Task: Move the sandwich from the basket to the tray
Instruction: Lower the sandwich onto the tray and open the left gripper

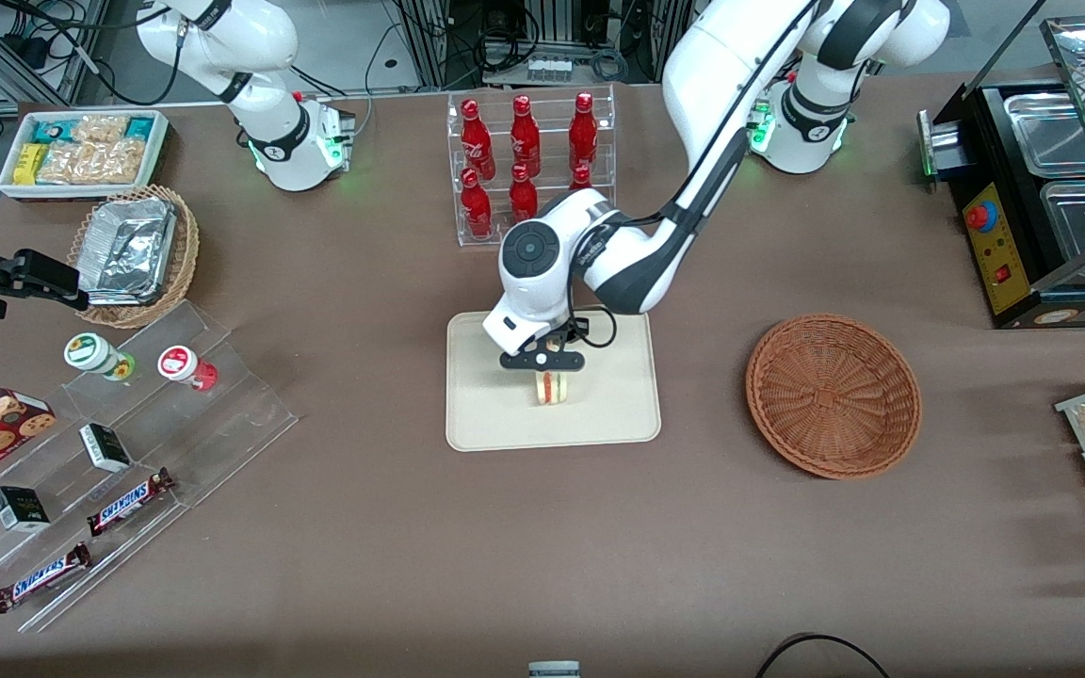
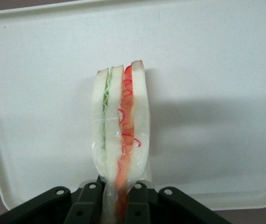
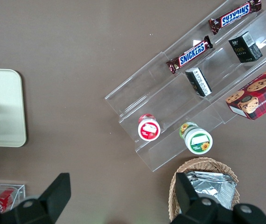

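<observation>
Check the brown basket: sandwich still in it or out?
Out. The basket is empty; the sandwich stands on edge over the tray, pinched in the gripper.

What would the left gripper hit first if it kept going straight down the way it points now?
Probably the tray. The gripper hangs over it, jaws shut on the sandwich, which points down at the tray's surface, so the sandwich's lower edge would meet it first. Whether it already touches is unclear.

SNICKERS reads on two brown candy bars (image 1: 129, 502) (image 1: 41, 577) lying on the clear acrylic step rack (image 1: 119, 452); same bars legible from right wrist view (image 3: 234, 13) (image 3: 190, 55). Other packaging print can't be read.
</observation>
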You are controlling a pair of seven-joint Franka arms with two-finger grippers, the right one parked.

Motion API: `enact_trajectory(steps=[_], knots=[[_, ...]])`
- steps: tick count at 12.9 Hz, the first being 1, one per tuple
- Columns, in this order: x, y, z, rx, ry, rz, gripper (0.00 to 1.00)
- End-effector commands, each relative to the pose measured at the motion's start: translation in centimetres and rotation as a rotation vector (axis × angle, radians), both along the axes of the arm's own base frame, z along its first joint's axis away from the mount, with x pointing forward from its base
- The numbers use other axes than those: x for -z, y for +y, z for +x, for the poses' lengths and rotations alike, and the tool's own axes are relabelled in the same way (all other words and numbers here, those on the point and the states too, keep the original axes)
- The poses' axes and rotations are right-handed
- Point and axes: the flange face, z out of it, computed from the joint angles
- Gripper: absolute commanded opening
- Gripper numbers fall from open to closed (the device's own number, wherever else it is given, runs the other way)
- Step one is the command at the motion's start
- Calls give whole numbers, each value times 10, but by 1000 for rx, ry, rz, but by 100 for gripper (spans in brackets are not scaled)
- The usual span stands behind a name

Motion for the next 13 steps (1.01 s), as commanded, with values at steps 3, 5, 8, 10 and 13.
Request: enact_trajectory(steps=[3,5,8,10,13], knots=[[15,-10,-2,0,-19,19,0],[17,-12,-1,0,-35,3,71],[0,-8,7,-8,-53,-4,100],[-28,-4,12,-24,-70,-17,100],[-101,38,36,-102,-57,5,100]])
